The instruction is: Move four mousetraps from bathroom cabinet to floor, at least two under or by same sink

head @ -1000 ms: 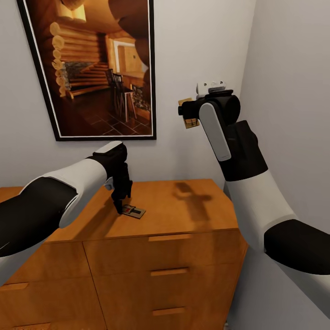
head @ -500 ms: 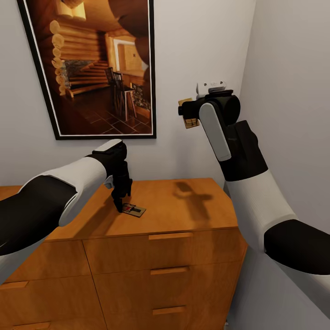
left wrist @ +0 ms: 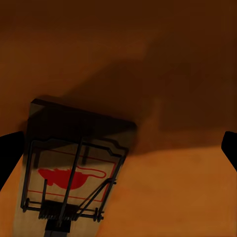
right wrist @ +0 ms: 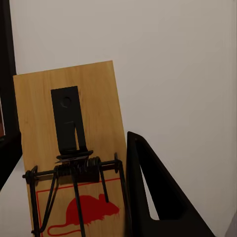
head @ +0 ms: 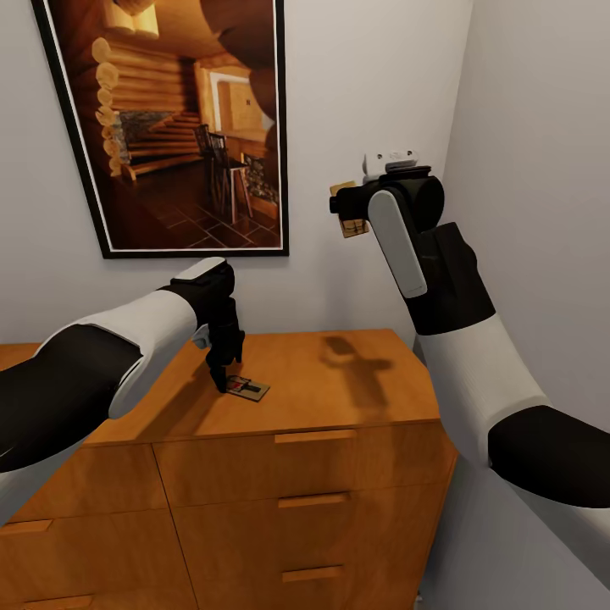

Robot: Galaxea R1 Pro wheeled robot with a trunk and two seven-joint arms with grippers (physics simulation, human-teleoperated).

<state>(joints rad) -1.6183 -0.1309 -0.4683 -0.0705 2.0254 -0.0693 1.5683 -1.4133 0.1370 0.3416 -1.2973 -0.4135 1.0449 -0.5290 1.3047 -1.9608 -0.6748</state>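
So the left gripper (head: 222, 383) is pointed straight down at the cabinet top, fingertips right at the near-left edge of a mousetrap (head: 247, 390) lying flat there. In the left wrist view that trap (left wrist: 74, 168) sits between two dark fingers that are spread well apart, one at each side of the picture, so the jaws look wide open and not yet pinching anything. They straddle it rather than grip it, as far as I can tell.

The right gripper (head: 347, 207) is held up high near the right wall, off to the right of the framed log-cabin picture (head: 169, 127), and it's got a second mousetrap (head: 352, 222) clamped in it. The right wrist view shows that board (right wrist: 74, 158) standing upright against a dark finger (right wrist: 148, 197), with plain white wall behind.

Progress-wise I'd call it early: one trap is in hand, one is about to be grabbed, and nothing is on the bathroom floor yet from what's visible. I can't see the other two traps, the sink or any floor tiles here. All the carrying and placing is still to come.

The traps themselves are little tan wooden boards with a black wire spring and bar plus a red mouse printed on them. Thin and flat, so picking one off the orange-brown cabinet (head: 339, 474) probably needs a careful edge pinch.
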